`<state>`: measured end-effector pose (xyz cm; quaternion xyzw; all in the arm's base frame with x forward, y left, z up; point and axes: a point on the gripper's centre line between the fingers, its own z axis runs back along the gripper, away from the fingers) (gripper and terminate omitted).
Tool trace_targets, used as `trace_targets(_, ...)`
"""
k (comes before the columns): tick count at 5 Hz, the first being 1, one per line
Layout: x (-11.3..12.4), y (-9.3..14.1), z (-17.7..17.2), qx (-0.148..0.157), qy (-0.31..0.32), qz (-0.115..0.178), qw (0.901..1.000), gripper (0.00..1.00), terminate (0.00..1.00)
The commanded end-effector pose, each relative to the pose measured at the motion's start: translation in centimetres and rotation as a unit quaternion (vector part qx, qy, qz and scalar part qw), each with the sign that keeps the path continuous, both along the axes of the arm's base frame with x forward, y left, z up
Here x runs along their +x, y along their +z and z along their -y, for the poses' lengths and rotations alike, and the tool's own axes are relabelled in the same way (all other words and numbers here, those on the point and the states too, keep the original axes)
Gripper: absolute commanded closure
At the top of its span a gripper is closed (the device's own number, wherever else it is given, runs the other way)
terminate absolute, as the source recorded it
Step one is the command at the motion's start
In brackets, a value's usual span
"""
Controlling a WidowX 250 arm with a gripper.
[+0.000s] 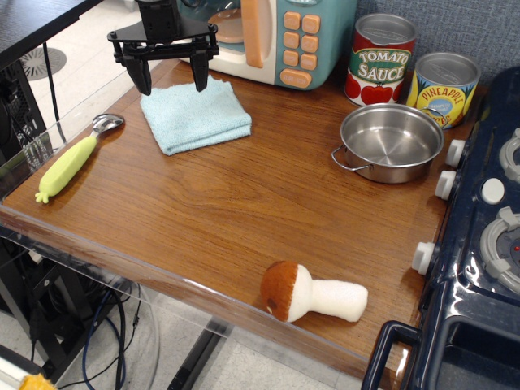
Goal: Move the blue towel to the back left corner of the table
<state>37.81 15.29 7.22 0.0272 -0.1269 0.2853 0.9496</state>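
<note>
The blue towel (pixel 196 116), a folded pale sky-blue cloth, lies flat on the brown wood table (pixel 244 203) near its back left corner, just in front of the toy microwave. My black gripper (pixel 171 84) hangs open above the towel's back left part, its two fingers spread wide. The fingertips (pixel 200 84) are well above the cloth and hold nothing.
A toy microwave (pixel 276 36) stands right behind the towel. A yellow-handled scoop (pixel 71 160) lies at the left edge. A steel pan (pixel 392 142), a tomato sauce can (pixel 381 61) and a pineapple can (pixel 444 89) sit back right. A plush mushroom (pixel 313 294) lies near the front edge. A navy toy stove (pixel 483 244) fills the right side.
</note>
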Motion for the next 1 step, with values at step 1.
trace_targets(1,-0.4,2.9,-0.96,0.015,0.005,0.037,0.9992,0.0,1.0)
